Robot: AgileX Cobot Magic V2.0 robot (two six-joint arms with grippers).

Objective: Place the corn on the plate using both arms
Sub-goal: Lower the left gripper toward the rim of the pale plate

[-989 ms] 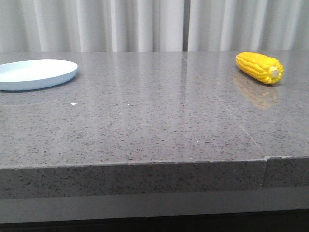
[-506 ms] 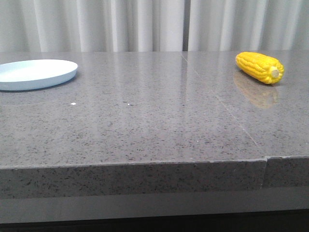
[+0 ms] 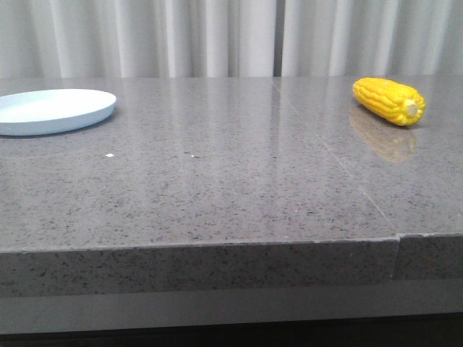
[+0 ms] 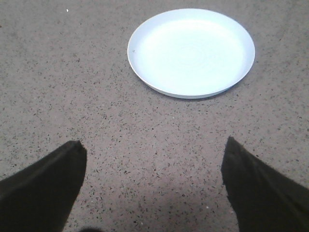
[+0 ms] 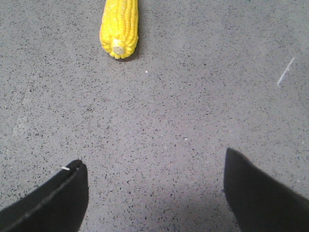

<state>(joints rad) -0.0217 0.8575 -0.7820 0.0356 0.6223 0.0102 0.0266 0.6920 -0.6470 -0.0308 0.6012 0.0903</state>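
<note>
In the front view, nothing of the task is seen to be done: the corn (image 3: 388,101) lies on its side at the far right of the grey speckled surface (image 3: 217,188), its pale stub end turned toward the camera, while the plate (image 3: 52,110) sits bare at the far left, well apart from it. No arm is seen in this view, so pickup, carry and placement are all judged to remain. A wide stretch of open surface lies between the two things, the front edge is well clear of both, and a curtain (image 3: 217,36) hangs behind the far edge. In the left wrist view, the left gripper (image 4: 153,186) is held over the surface with its jaws spread wide and nothing between them; the plate (image 4: 191,51) is ahead of the jaws, apart from them, with bare surface all around its rim. In the right wrist view, the right gripper (image 5: 155,191) is likewise shown with jaws spread and holding nothing; the corn (image 5: 119,28) lies ahead, partly cut off by the frame, its stub end pointing back toward the jaws. An unobstructed approach to the corn is judged available.
</note>
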